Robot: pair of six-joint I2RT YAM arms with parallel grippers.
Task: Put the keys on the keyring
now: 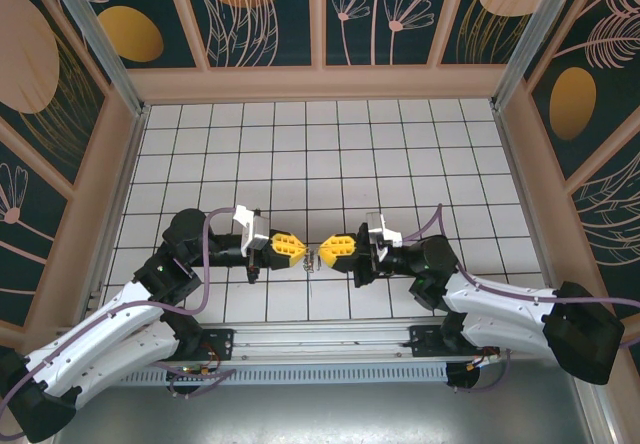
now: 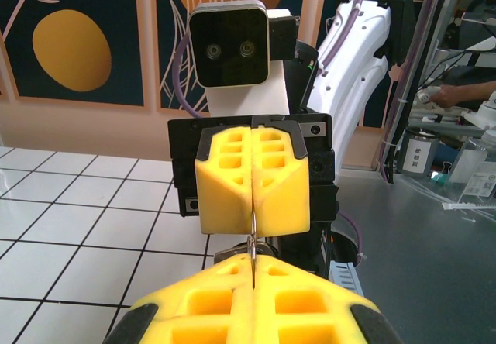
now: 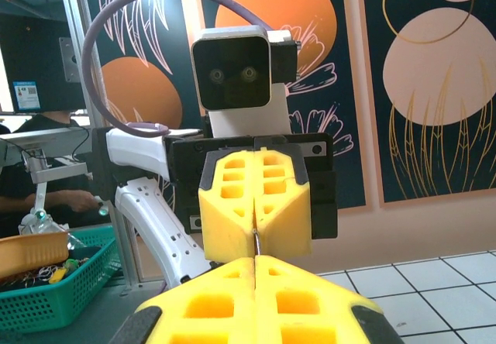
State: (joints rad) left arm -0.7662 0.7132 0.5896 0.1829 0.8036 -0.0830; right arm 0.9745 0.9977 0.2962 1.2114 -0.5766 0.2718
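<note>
My left gripper [image 1: 302, 251] and right gripper [image 1: 322, 253] point at each other tip to tip, high over the white tiles. Both pairs of yellow fingers are pressed together. A thin metal ring, the keyring [image 2: 253, 239], is seen edge-on; it runs from the seam of my left gripper [image 2: 253, 270] into the seam of the right fingers [image 2: 225, 197] ahead. In the right wrist view the same keyring [image 3: 254, 242] bridges my right gripper [image 3: 255, 260] and the left fingers [image 3: 229, 212]. A small grey metal piece [image 2: 232, 252] sits just under it; whether it is the keys I cannot tell.
The tiled floor [image 1: 320, 144] stretches back to patterned walls on three sides. A metal rail [image 1: 320, 339] runs along the near edge between the arm bases. Off the table, a green basket [image 3: 54, 278] and a bench with bottles [image 2: 434, 158] stand outside the enclosure.
</note>
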